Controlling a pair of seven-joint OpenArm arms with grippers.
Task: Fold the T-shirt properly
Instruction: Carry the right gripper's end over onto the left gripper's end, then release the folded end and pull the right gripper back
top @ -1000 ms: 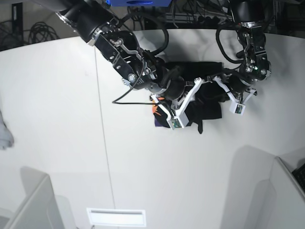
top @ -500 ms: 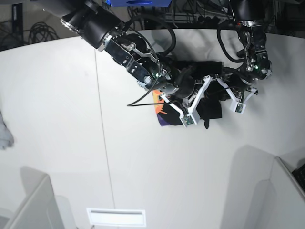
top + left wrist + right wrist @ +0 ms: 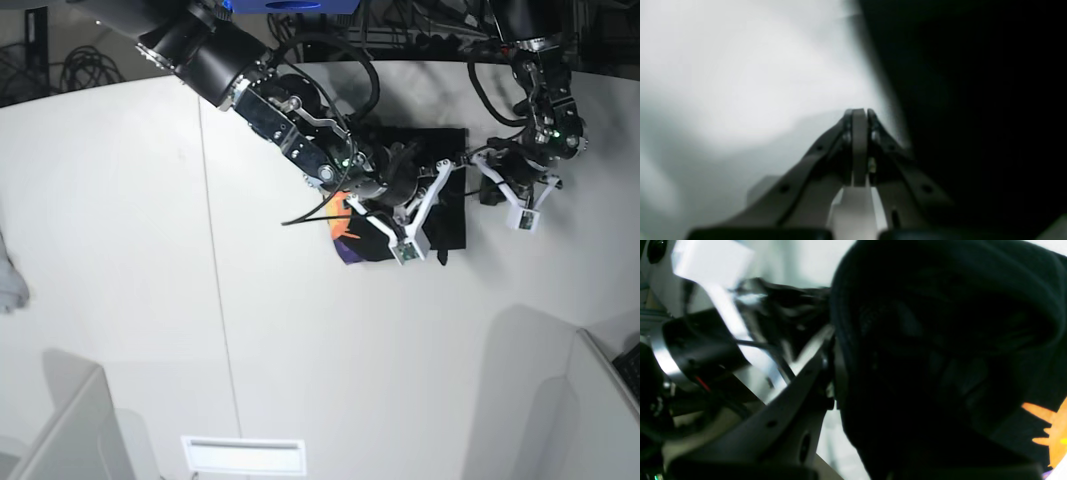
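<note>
With my right gripper (image 3: 835,373) pinching the bunched T-shirt (image 3: 440,205) and my left gripper (image 3: 858,115) clenched empty, the fold may skew.

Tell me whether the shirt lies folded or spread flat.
Folded, not finished: the T-shirt is a compact bundle, and the right gripper grips a bunched layer.

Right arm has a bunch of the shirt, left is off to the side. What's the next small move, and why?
Probably carry the right gripper on across and lay its fold flat. It is pinching black T-shirt cloth, bunched, with the print still showing at one edge. The left gripper is shut on nothing, beside the shirt on the table.
</note>
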